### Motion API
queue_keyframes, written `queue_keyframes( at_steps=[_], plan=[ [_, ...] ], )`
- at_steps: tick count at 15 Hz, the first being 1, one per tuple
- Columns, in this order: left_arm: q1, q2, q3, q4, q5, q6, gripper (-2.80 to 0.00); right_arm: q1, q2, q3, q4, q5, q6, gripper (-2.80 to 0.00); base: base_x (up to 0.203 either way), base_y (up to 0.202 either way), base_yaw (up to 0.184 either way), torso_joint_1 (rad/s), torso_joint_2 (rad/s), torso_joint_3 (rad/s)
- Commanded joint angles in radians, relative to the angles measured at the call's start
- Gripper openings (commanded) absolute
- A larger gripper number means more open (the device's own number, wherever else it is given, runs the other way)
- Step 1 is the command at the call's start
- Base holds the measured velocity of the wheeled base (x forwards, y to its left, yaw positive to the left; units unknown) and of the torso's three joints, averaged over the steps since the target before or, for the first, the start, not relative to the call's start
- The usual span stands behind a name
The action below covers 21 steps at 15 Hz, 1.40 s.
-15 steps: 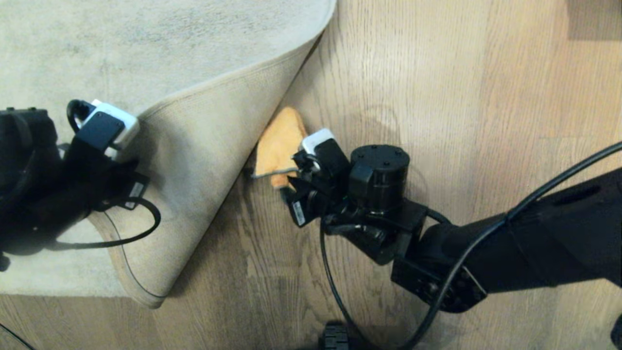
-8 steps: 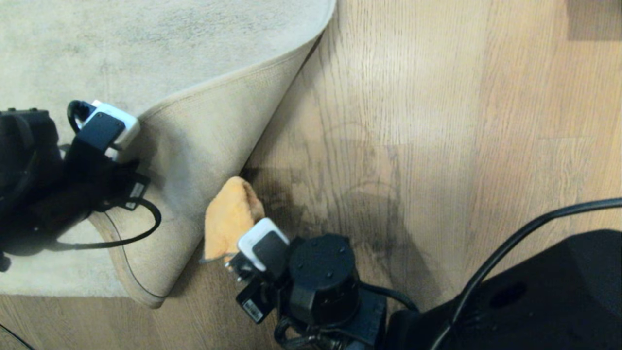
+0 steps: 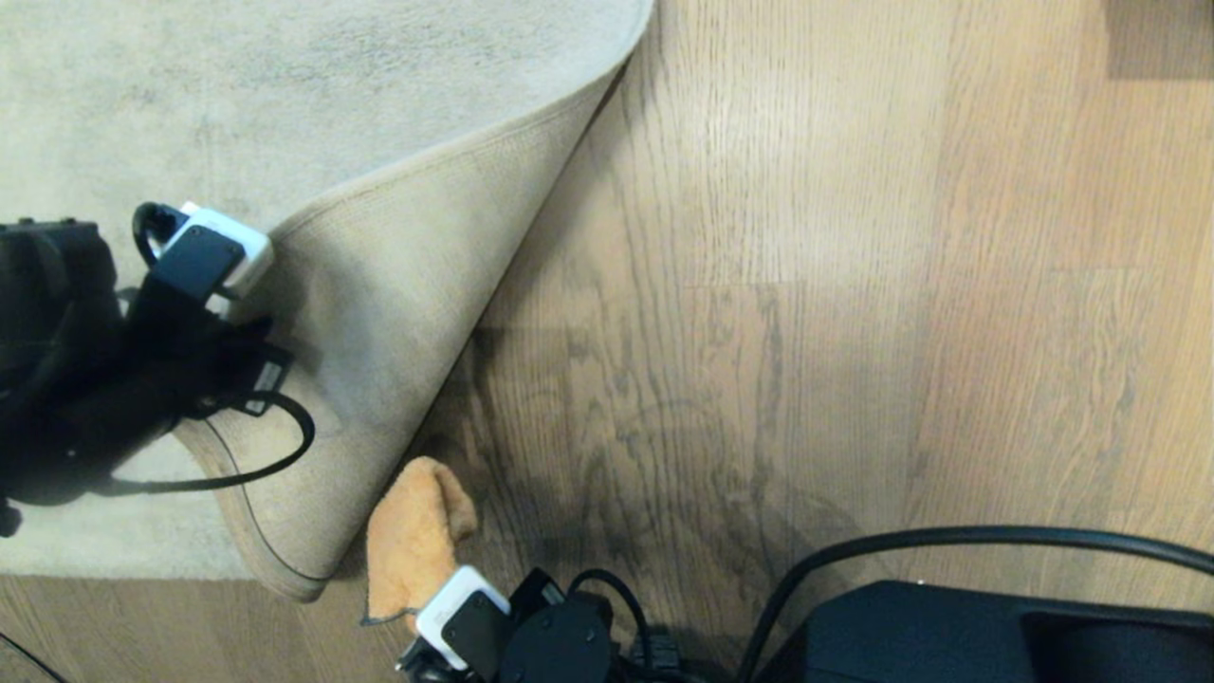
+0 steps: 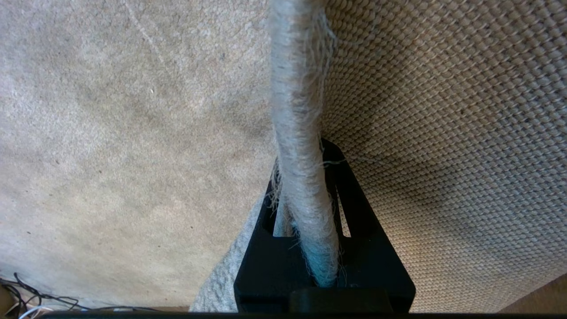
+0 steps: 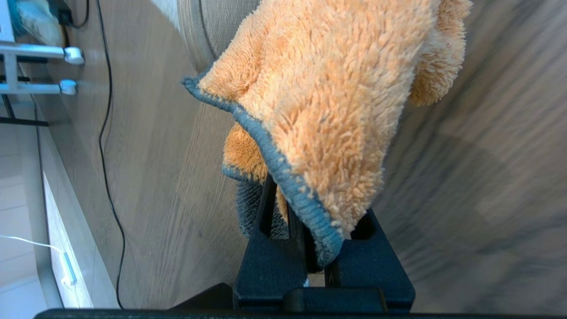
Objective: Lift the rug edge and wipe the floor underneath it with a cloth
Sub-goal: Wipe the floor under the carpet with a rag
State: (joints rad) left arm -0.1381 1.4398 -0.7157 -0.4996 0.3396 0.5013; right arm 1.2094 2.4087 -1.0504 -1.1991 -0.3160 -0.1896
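The rug edge (image 3: 379, 313) is folded back over the grey rug, its beige woven backing facing up. My left gripper (image 4: 301, 164) is shut on the fuzzy rug border (image 4: 297, 88) and holds it off the brown wood floor (image 3: 759, 285). The orange fluffy cloth (image 3: 413, 536) with dark trim is held beside the rug's folded corner, at the near edge of the head view. My right gripper (image 5: 310, 208) is shut on the cloth (image 5: 328, 102), which drapes over its fingers and hides their tips.
My right arm's dark body (image 3: 948, 636) and its black cable (image 3: 948, 541) fill the near right of the head view. In the right wrist view a thin cable (image 5: 104, 133) runs along the floor near metal furniture legs (image 5: 44, 53).
My right gripper has dragged the cloth along the folded rug's line toward the robot, down to the picture's bottom edge. The left gripper holds the rug edge still.
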Motion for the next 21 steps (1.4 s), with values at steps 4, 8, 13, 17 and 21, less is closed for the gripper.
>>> queue_keyframes(
  at_steps=[4,8,13,17,21],
  plan=[
    [0.000,0.004,0.001,-0.002,0.004,0.003,-2.80,-0.076,0.125,-0.077,-0.014,0.001,-0.001,-2.80,0.000,0.000,0.000,0.000,0.00,0.000],
    [0.000,0.004,0.007,-0.002,0.003,0.003,-2.80,-0.193,0.115,-0.159,0.004,0.004,-0.001,-2.80,0.000,0.000,0.000,0.000,0.00,0.000],
    [0.000,0.005,0.009,-0.002,0.003,0.003,-2.80,-0.264,0.019,-0.288,0.119,0.005,-0.001,-2.80,0.000,0.000,0.000,0.000,0.00,0.000],
    [0.000,0.005,0.009,-0.002,0.003,0.003,-2.80,-0.268,-0.111,-0.319,0.222,0.000,-0.005,-2.80,0.000,0.000,0.000,0.000,0.00,0.000],
    [0.000,0.004,0.009,-0.002,0.003,0.002,-2.80,-0.272,-0.252,-0.329,0.333,-0.005,-0.010,-2.80,0.000,0.000,0.000,0.000,0.00,0.000]
  ],
)
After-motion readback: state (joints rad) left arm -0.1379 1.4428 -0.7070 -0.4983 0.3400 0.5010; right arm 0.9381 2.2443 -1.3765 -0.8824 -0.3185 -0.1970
